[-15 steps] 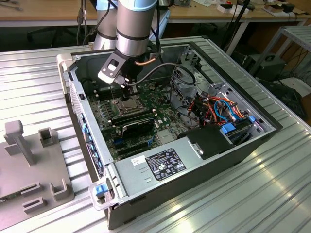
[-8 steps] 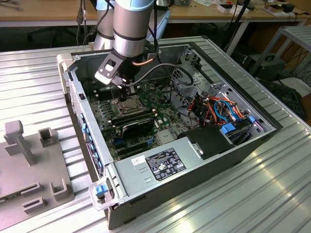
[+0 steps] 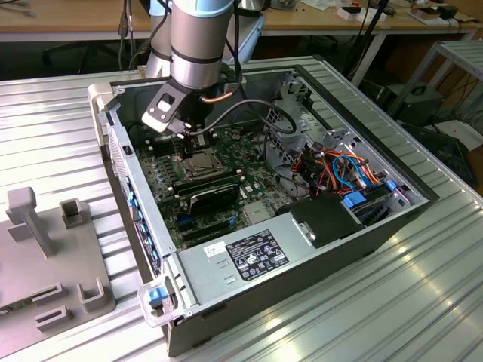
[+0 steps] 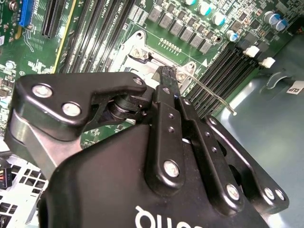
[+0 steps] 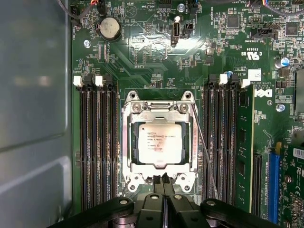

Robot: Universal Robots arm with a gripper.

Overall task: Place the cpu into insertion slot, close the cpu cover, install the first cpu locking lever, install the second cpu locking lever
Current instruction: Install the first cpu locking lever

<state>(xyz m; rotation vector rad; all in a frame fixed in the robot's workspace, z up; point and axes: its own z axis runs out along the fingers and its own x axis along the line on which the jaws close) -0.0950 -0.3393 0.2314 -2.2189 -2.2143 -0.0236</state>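
Inside the computer case, lying flat on its floor, the motherboard, carrying the insertion slot with long black memory slots flanking the insertion slot on two opposite sides.

Within the insertion slot, sitting flat, the cpu, dull metal top facing up out of the case. Being square, presenting no long axis; edges running parallel to the rim of the insertion slot and to the memory slots.

Over the insertion slot, lying down flat, the cpu cover, framing the cpu through its window.

Along one side of the insertion slot, running lengthwise, a thin wire locking lever, splaying slightly away from the insertion slot toward its free end.

At the edge of the insertion slot nearest the arm, hovering, the gripper, fingers pressed together with nothing visibly between them. Touching the insertion slot or not: cannot tell.
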